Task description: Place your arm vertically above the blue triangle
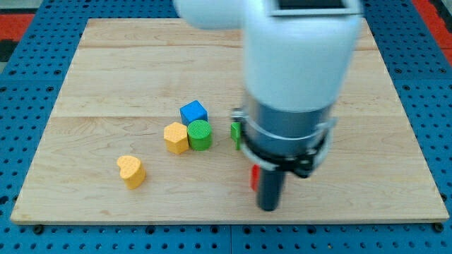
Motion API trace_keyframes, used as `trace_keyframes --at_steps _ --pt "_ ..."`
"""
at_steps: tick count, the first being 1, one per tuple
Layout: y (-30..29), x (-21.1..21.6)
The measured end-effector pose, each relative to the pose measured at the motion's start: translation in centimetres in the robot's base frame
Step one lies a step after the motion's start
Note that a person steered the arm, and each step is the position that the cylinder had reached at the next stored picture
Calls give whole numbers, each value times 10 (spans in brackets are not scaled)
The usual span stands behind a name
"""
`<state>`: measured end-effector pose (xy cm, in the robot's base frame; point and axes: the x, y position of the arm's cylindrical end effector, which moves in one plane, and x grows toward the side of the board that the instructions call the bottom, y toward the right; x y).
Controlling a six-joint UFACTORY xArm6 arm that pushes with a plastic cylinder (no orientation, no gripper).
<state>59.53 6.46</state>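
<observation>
No blue triangle shows in the camera view; the arm's white and grey body covers the board's middle right. My tip [269, 209] is the lower end of the dark rod, near the view's bottom, right of centre. A red block [253, 178] peeks out just left of the rod, mostly hidden. A green block [236, 133] shows partly at the arm's left edge. A blue cube [193, 112], a green cylinder [200, 134] and a yellow hexagonal block [176, 137] cluster to the tip's upper left. A yellow heart [131, 171] lies further left.
The wooden board [106, 70] lies on a blue pegboard [28, 63]. The arm's body hides much of the board's right half.
</observation>
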Motion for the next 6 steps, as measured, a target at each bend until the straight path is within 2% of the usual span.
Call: trace_keyframes --at_steps 3,4,5,6 --pt "36 -47" --pt "67 -59" --pt "83 -120" --pt "60 -185"
